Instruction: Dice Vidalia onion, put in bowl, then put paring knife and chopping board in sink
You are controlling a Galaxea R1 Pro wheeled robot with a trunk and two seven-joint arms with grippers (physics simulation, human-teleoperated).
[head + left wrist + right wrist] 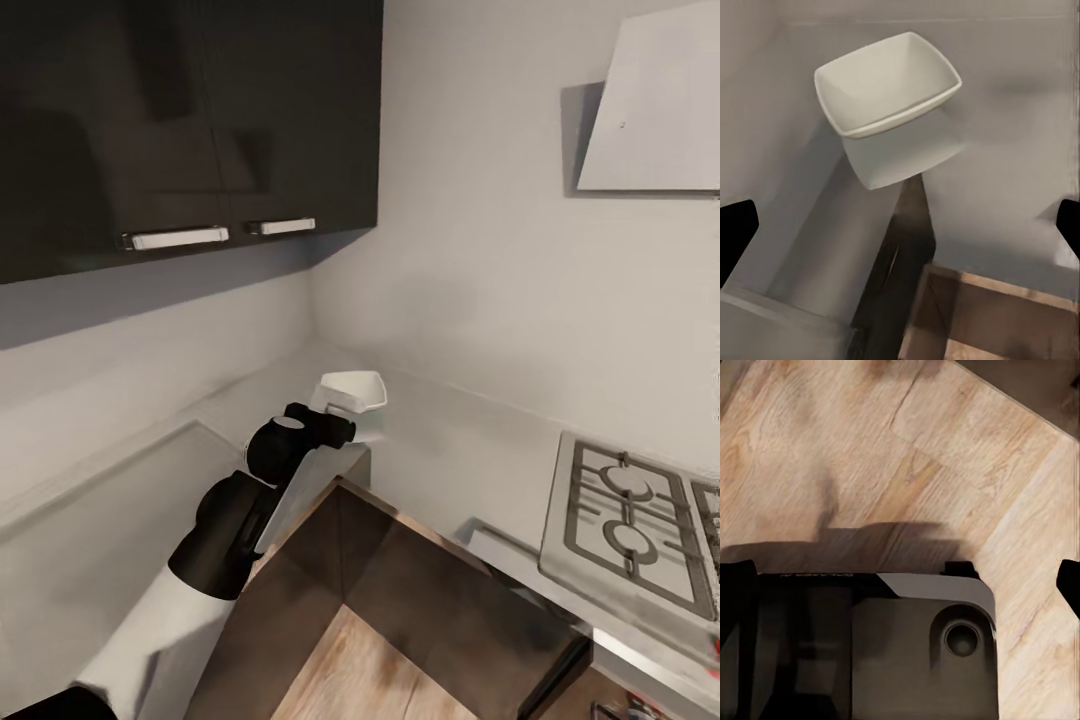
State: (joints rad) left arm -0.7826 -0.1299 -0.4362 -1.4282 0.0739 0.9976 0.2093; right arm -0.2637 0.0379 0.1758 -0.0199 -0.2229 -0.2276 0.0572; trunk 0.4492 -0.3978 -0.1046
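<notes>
Left pincer point(900, 225) wide over the counter point(1020, 150) corner.
Bowl point(889, 86) just ahead of it; right pincer's fingertips point(1069, 585) cut off, so its state is unclear.

you're in a home kitchen: dark wall cabinets point(190, 130) with pale handles hang over a grey corner bench point(470, 460), a gas hob point(630, 525) sits beneath an extractor hood point(655, 105), wood flooring point(380, 670) below.

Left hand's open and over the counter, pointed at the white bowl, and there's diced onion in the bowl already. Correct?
Not quite. The bowl is empty: the left wrist view looks straight into it and shows bare white inside, no onion. The rest holds: the left hand is open, its fingertips spread at both edges of that view, over the grey countertop and pointed at the bowl.
</notes>
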